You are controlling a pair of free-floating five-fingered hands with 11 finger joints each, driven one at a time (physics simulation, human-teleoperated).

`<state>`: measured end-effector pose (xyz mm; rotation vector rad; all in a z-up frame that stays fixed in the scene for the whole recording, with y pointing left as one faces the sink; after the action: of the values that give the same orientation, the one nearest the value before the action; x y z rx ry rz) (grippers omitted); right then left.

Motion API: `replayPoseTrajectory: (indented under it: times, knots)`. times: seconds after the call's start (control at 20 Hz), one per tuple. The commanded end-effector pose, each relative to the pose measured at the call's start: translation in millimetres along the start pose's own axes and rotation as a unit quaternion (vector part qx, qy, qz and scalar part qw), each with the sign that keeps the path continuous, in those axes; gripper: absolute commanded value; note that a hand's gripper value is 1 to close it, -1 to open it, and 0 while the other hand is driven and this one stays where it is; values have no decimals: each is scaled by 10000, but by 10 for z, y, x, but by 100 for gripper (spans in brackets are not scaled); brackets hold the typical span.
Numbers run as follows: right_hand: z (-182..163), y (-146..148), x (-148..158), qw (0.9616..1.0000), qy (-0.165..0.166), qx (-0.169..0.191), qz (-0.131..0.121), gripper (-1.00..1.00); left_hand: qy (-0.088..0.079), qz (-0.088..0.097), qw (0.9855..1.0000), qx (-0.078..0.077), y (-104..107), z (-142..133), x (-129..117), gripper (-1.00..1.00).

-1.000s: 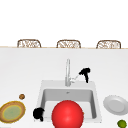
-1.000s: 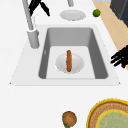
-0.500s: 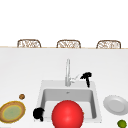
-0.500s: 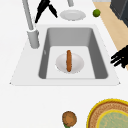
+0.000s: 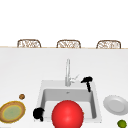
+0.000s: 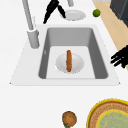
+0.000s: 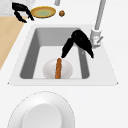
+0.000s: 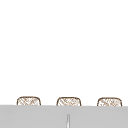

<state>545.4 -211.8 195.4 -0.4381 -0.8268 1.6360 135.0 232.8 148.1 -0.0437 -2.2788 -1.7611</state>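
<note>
My right hand (image 5: 87, 80) hangs just right of the faucet (image 5: 67, 72), close to its lever (image 5: 75, 78), fingers straight and pointing down, holding nothing. In the right side view this right hand (image 7: 79, 43) hovers over the sink's back edge (image 7: 100, 62), above a brown sausage (image 7: 58, 68) lying in a white bowl (image 7: 48, 70) on the basin floor. My left hand (image 5: 38, 113) floats idle at the sink's front left corner, fingers relaxed and empty. A large red ball (image 5: 67, 115) covers the basin's middle in the front view.
A white plate (image 5: 115, 105) and a green lime (image 5: 122, 123) lie on the counter to the right. A yellow-rimmed brown plate (image 5: 12, 113) and a small brown round thing (image 5: 22, 96) lie to the left. Three wicker chair backs (image 5: 68, 44) stand behind the counter.
My right hand has come down a little beside the faucet, closer to the sink's back edge. The left hand has stayed where it was.
</note>
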Motion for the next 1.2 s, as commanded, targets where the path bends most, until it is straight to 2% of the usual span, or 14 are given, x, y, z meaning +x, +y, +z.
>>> replayPoseTrajectory:
  times: [0.0,0.15,0.25,0.4,0.65,0.85,1.0,1.15]
  knots:
    - [225,217,24,9999,-34,-126,-68,-100,0,0,10000,0,0,0,0,0]
    - [407,337,42,9999,-69,-59,-122,-100,0,0,10000,0,0,0,0,0]
    - [457,432,99,10000,16,-35,-69,-100,0,0,10000,0,0,0,0,0]
    - [456,688,273,9994,253,-188,-127,-100,0,0,10000,0,0,0,0,0]
    - [347,1000,387,9972,691,-124,-253,-100,0,0,10000,0,0,0,0,0]
    - [267,1229,471,9963,744,-207,-391,-100,0,0,10000,0,0,0,0,0]
    - [181,1426,609,9960,832,-218,-240,-100,0,0,10000,0,0,0,0,0]
    - [41,1605,827,9962,865,38,-70,-100,0,0,10000,0,0,0,0,0]
